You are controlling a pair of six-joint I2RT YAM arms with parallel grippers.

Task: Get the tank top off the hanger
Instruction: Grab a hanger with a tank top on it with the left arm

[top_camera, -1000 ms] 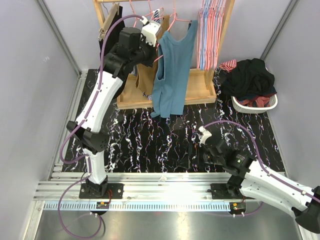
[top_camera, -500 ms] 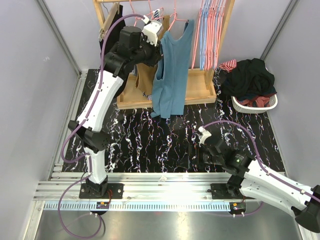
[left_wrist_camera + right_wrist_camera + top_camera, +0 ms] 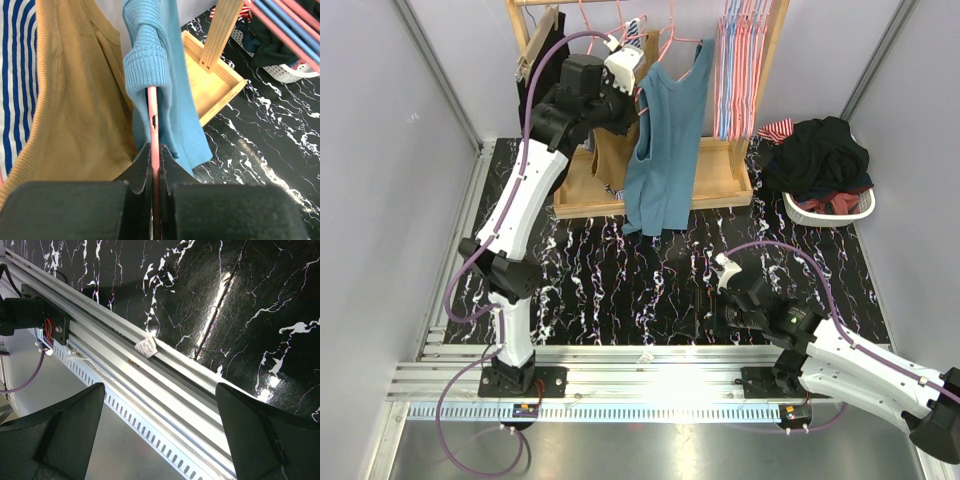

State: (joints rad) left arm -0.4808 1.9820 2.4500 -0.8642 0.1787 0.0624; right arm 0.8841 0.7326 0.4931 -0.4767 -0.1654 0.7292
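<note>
The blue ribbed tank top [image 3: 665, 150] hangs from a pink hanger [image 3: 665, 38] on the wooden rack [image 3: 725, 188]. In the left wrist view one strap of the tank top [image 3: 147, 65] is bunched around the hanger's pink arm [image 3: 152, 115]. My left gripper [image 3: 155, 150] is shut on that arm just below the strap, and in the top view the left gripper [image 3: 638, 98] sits at the garment's left shoulder. My right gripper [image 3: 705, 312] hovers low near the table's front edge. Its jaws [image 3: 160, 387] stand wide open with nothing between them.
A tan tank top [image 3: 65, 110] and a blue-striped garment [image 3: 15, 75] hang just left of the blue one. Empty pink and blue hangers hang at the rack's right end. A white basket [image 3: 865, 207] of dark clothes stands at the right. An aluminium rail [image 3: 165, 375] runs under the right gripper.
The tank top and its hanger swayed slightly left and came back. The left gripper remains clamped on the hanger arm. The right arm has hardly moved.
</note>
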